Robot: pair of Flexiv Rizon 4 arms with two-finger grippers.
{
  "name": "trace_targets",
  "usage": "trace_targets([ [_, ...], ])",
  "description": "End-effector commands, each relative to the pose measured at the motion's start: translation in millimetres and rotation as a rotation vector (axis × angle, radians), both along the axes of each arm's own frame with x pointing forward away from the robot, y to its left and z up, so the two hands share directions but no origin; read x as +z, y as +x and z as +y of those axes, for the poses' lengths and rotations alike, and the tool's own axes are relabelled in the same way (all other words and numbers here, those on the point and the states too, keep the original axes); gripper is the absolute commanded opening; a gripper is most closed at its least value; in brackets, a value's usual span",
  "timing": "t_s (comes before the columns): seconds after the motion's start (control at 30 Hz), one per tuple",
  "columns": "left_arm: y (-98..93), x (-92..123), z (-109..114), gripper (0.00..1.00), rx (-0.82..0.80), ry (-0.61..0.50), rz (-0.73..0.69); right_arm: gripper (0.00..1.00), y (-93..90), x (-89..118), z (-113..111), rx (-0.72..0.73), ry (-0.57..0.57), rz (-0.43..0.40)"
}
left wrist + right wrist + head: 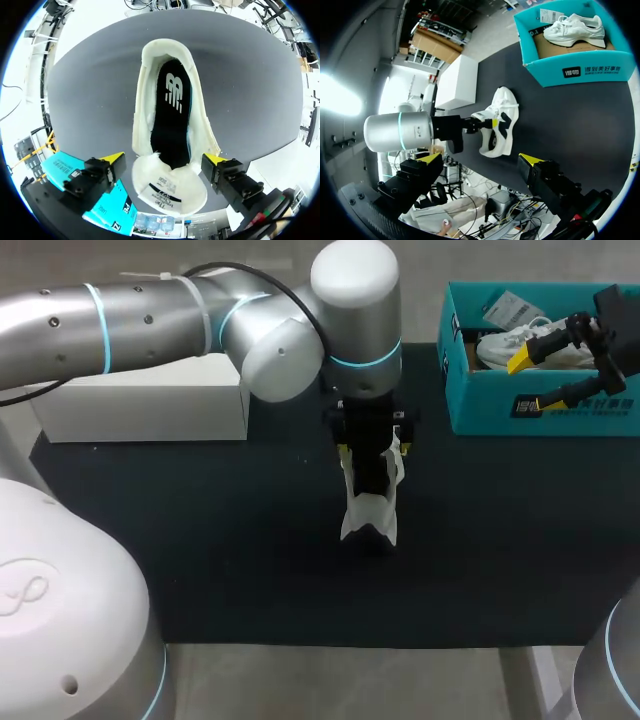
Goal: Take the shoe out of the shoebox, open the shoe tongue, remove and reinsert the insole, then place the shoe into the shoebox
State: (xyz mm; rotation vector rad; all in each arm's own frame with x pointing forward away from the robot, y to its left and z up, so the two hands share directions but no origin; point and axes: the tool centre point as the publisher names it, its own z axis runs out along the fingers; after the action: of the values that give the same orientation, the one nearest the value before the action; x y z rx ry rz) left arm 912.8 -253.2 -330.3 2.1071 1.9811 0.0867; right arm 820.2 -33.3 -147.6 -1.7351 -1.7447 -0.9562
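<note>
A white shoe [368, 502] stands on the black mat [200, 540] at mid-table, and my left gripper [370, 445] hangs straight above it. In the left wrist view the shoe [145, 130] is seen from above with its black insole [172, 115] lying inside and its tongue [170, 190] folded back. The left gripper [165, 160] is open, its fingers standing at either side of the tongue end. My right gripper [523, 383] is open and empty over the teal shoebox [540, 418] at the back right. From the right gripper [480, 159], the shoe [501, 122] lies ahead.
A second white shoe [530, 345] lies in the shoebox [580, 72] with a tag beside it. A white box [140, 400] stands at the back left, under my left arm. The mat's front and left parts are bare.
</note>
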Motion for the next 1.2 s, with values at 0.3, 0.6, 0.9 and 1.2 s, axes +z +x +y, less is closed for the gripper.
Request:
trace_targets([
  [0.3, 41.2, 40, 4, 0.98, 0.099, -0.061, -0.077, 1.00, 0.2, 0, 0, -0.001, -0.002, 0.001],
  [0.6, 70.5, 35, -16, 0.00, 0.103, -0.065, -0.077, 1.00, 0.2, 0, 0, -0.001, -0.002, 0.001],
  [0.9, 60.5, 20, -14, 0.00, 0.095, -0.007, -0.006, 1.00, 0.2, 0, 0, -0.001, -0.002, 0.001],
  [1.2, 33.9, 14, 17, 0.00, 0.143, 0.086, 0.107, 1.00, 0.2, 0, 0, -0.001, -0.002, 0.001],
])
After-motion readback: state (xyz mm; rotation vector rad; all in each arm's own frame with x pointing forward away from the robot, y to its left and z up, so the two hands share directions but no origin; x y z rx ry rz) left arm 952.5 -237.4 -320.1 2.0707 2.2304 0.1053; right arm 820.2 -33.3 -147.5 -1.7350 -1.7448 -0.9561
